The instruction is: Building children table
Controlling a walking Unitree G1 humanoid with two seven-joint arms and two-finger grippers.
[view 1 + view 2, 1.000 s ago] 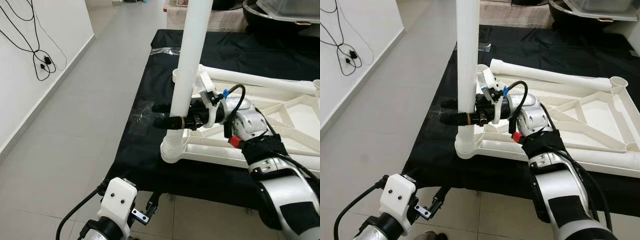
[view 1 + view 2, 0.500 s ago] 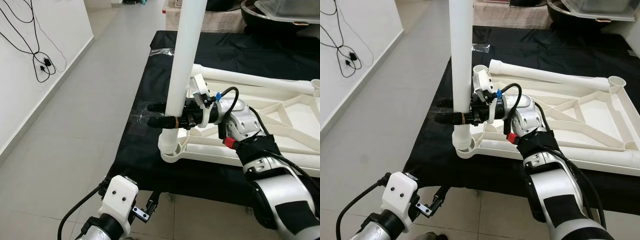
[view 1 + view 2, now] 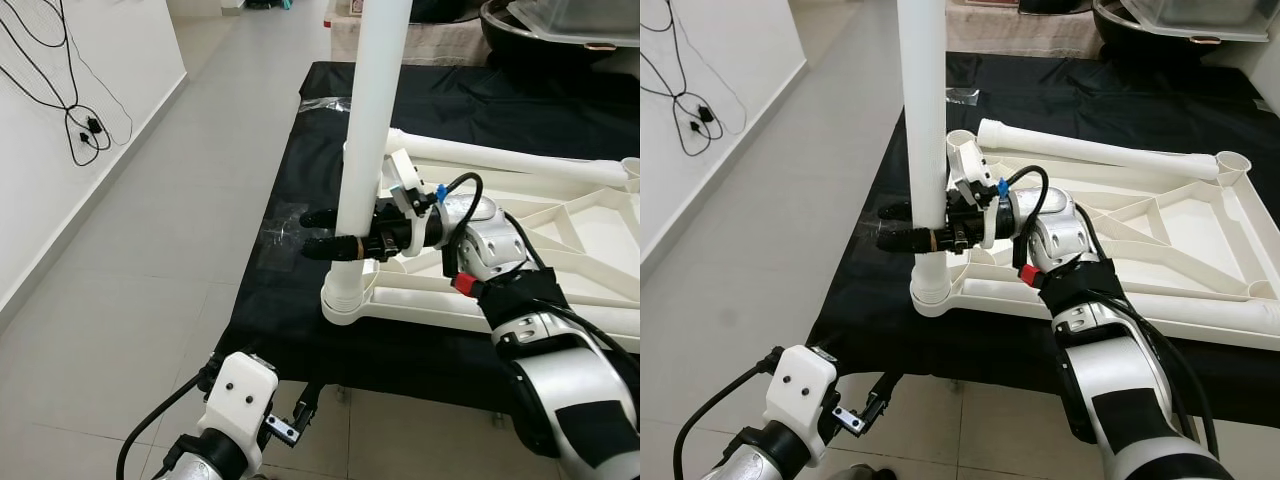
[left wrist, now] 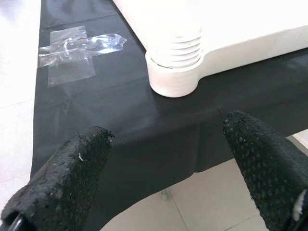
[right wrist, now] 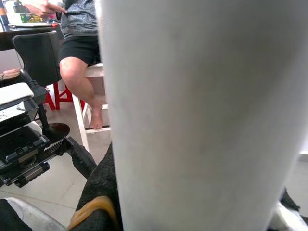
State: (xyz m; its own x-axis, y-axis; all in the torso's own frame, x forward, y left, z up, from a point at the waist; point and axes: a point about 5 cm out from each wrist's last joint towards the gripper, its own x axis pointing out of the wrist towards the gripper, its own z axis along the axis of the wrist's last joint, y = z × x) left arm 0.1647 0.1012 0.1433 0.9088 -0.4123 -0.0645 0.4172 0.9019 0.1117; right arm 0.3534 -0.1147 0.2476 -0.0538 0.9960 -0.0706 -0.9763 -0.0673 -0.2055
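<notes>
An upside-down white plastic tabletop (image 3: 430, 305) lies on a black-covered platform. A long white table leg (image 3: 372, 110) stands nearly upright with its ribbed foot in the near-left corner socket (image 4: 173, 72). My right gripper (image 3: 308, 233) is shut on the leg just above the socket, and its black fingers (image 3: 902, 238) poke out past the leg to the left. A second white leg (image 3: 500, 160) lies across the far side of the tabletop. My left gripper (image 4: 163, 183) hangs open just off the platform's front edge, facing the socket, with nothing between its pads.
Black cloth (image 3: 290, 150) covers the platform, with a patch of clear tape (image 4: 77, 45) left of the socket. Grey tile floor (image 3: 150, 250) lies to the left, beside a white wall with black cables (image 3: 85, 125). A person sits on a stool (image 5: 79, 72) beyond.
The leg leaned with its foot showing more ribs half a second ago. It now stands straighter in the socket, and my right gripper has shifted slightly with it.
</notes>
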